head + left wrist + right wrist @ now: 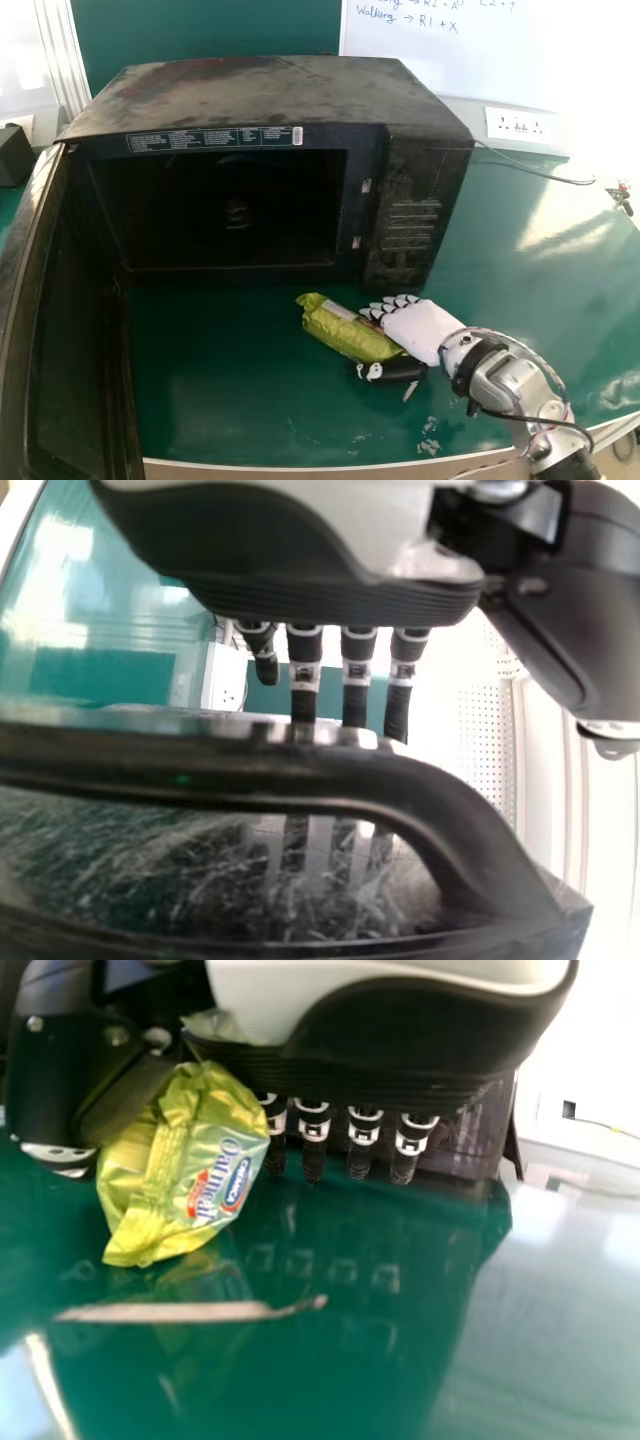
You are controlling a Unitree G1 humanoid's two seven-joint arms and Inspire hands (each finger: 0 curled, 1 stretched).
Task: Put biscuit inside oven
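Observation:
A black microwave oven (235, 215) stands on the table with its door (65, 340) swung out at the left. In front of its opening lies the green biscuit packet (345, 328), which shows printed lettering in the right wrist view (205, 1175). My right hand (422, 328) is at the packet's right end, the packet between its thumb and its straight fingers; the right wrist view shows the hand (390, 1035) with its fingers extended. In the left wrist view my left hand (300, 590) has straight fingers beyond the door handle (250, 770), not curled round it.
A wall socket (520, 125) and a cable are behind the oven on the right. The open door bounds the table's left side. The green table's front edge (300, 470) runs along the bottom, and a whiteboard (480, 50) is at the back.

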